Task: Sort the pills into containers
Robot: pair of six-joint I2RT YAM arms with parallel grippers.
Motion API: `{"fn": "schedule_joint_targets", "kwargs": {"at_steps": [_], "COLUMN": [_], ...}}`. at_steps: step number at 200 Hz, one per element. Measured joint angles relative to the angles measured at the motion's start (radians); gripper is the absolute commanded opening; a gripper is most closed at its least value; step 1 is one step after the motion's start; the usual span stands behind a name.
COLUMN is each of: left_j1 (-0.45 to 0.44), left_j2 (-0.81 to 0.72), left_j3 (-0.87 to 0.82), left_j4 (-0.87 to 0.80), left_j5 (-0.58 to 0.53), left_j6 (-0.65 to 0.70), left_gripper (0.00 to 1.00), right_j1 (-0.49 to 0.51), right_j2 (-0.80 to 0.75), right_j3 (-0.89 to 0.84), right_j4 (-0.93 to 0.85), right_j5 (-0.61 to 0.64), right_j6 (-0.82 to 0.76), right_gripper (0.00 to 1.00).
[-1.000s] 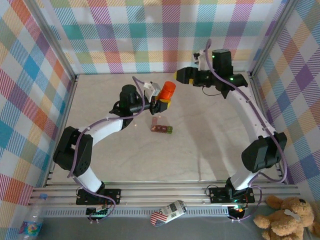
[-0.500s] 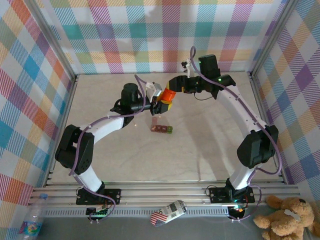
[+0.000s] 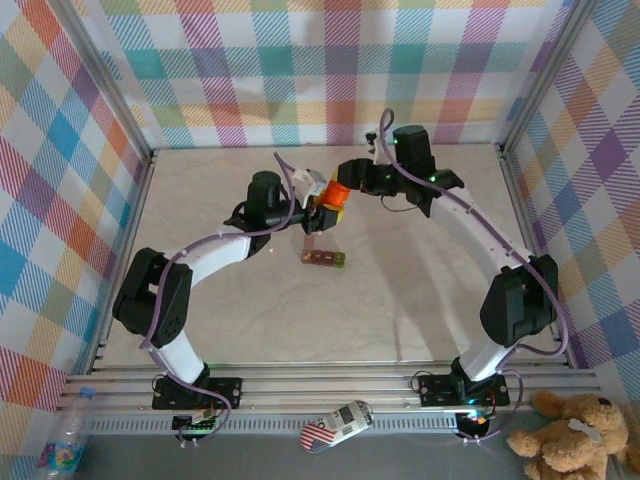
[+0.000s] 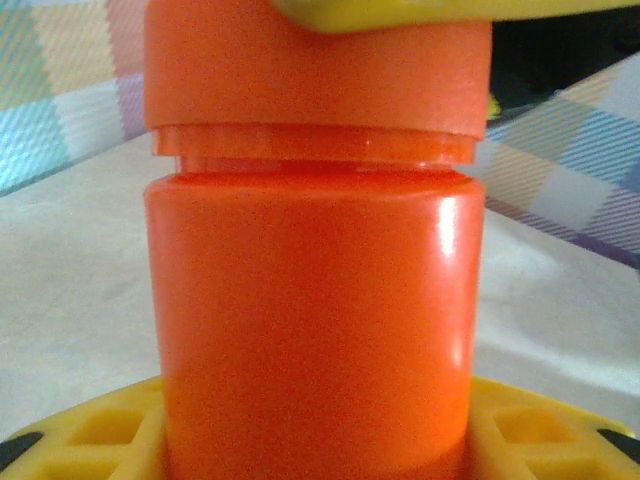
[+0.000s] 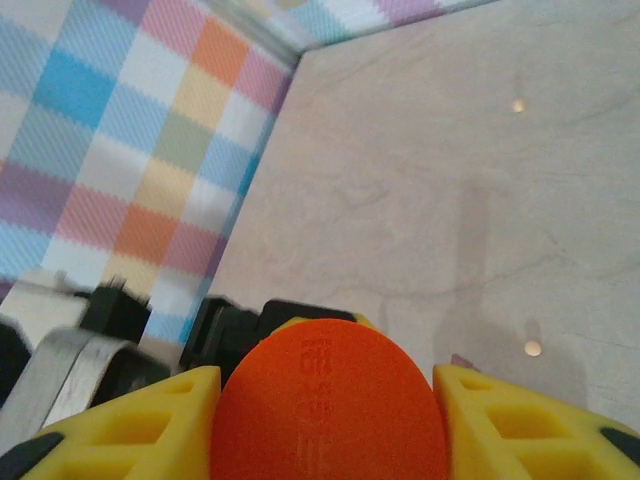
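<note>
**Orange bottle held at both ends, cap on**

The left hand is clamped on the body of the orange cylindrical plastic bottle, above the pale surface. To the right, the right hand grips the bottle's orange cap. A twist on a loose hold could slip or wrench the bottle free, spilling any pills inside. Just nearer lies the dark red-brown strip of joined containers, green at its right end, its contents too small to tell.

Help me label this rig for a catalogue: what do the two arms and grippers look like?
Both arms, left arm and right arm, have white curved links, black joint housings and purple cables. The left gripper and right gripper have yellow fingers with recessed pockets.
</note>
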Motion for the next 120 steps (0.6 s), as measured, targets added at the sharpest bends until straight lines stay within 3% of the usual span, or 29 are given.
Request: {"fn": "schedule_joint_targets", "kwargs": {"at_steps": [36, 66, 96, 120], "left_j1": [-0.077, -0.122, -0.127, -0.1], "left_j2": [0.0, 0.0, 0.0, 0.0], "left_j3": [-0.081, -0.097, -0.097, -0.097], "left_j4": [0.086, 0.131, 0.17, 0.217], "left_j5": [-0.292, -0.486, -0.529, -0.473], "left_j6": [0.005, 0.002, -0.019, -0.064], "left_gripper": [0.0, 0.0, 0.0, 0.0], "right_j1": [0.077, 0.104, 0.099, 0.066], "right_j2": [-0.002, 0.013, 0.014, -0.031], "right_j3": [-0.065, -0.064, -0.05, -0.069], "right_j4": [0.081, 0.123, 0.148, 0.18], "right_j5": [0.241, 0.331, 0.323, 0.233], "right_j6": [0.158, 0.229, 0.248, 0.241], "right_gripper": [0.37, 0.42, 0.69, 0.78]}}
